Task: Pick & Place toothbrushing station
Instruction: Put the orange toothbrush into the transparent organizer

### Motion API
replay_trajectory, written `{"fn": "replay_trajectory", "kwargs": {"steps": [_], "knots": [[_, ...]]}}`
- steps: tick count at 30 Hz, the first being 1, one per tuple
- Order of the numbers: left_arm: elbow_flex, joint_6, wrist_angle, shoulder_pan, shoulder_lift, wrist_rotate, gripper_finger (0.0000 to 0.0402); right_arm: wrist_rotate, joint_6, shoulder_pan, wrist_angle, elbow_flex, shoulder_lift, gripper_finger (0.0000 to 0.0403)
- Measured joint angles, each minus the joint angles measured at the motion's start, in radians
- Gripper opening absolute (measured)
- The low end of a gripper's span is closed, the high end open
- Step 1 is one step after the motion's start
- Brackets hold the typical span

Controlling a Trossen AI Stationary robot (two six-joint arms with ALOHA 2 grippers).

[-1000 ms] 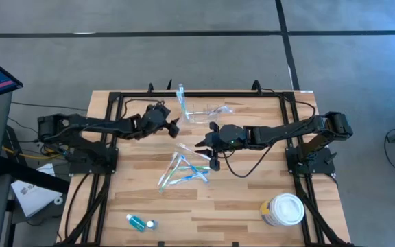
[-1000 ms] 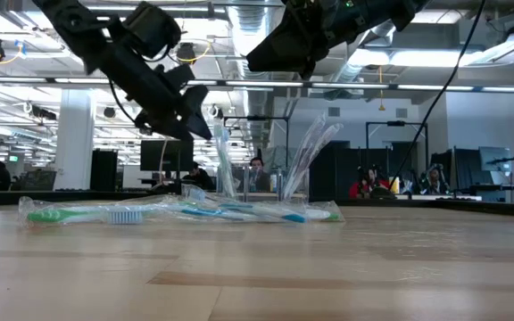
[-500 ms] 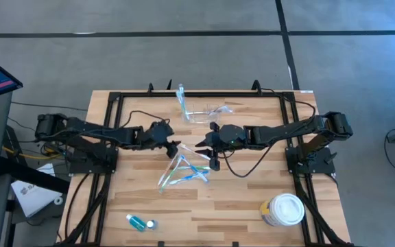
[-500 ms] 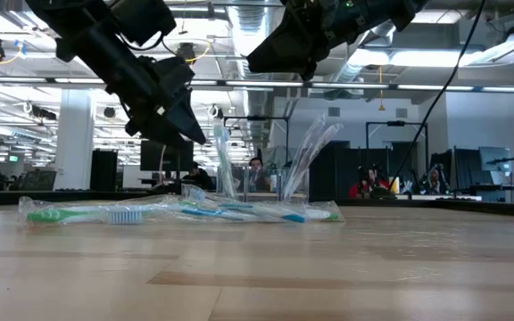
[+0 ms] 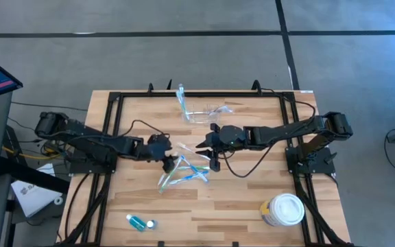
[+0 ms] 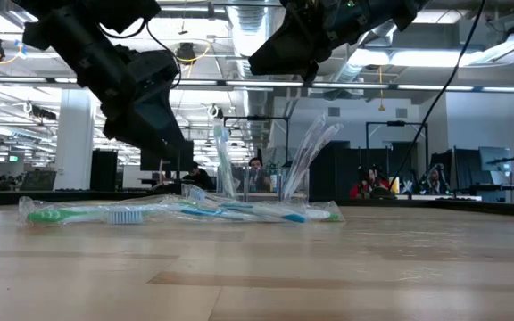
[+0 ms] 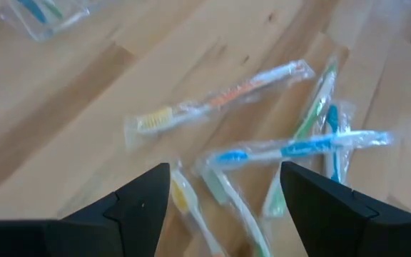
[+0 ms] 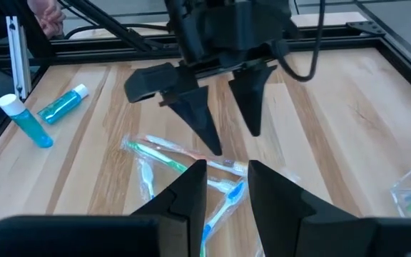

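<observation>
now left pincer dropped over toothbrush pile, fingers apart, empty; right pincer beside pile, half apart, empty; station untouched.

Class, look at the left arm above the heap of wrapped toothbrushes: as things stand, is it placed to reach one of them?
Probably yes. The left gripper hangs over the wrapped toothbrushes with its fingers open, and nothing lies between. The right gripper hovers close beside the heap, so there is little room.
</observation>
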Motion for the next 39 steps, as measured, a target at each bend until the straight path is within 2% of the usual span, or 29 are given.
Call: {"fn": "replay_trajectory", "kwargs": {"steps": [10, 18, 39], "knots": [[0.000, -0.095, -0.062, -0.047, 0.001, -0.011, 0.0259, 0.000, 0.000, 0.000, 0.000, 0.000, 0.000, 0.0095], [0.000, -0.177, -0.078, -0.064, 0.080, -0.015, 0.0259, 0.000, 0.000, 0.000, -0.006, 0.000, 0.000, 0.0095], [-0.001, -0.218, -0.057, -0.064, 0.183, -0.035, 0.0259, 0.000, 0.000, 0.006, -0.008, 0.000, 0.000, 0.0095]]}}
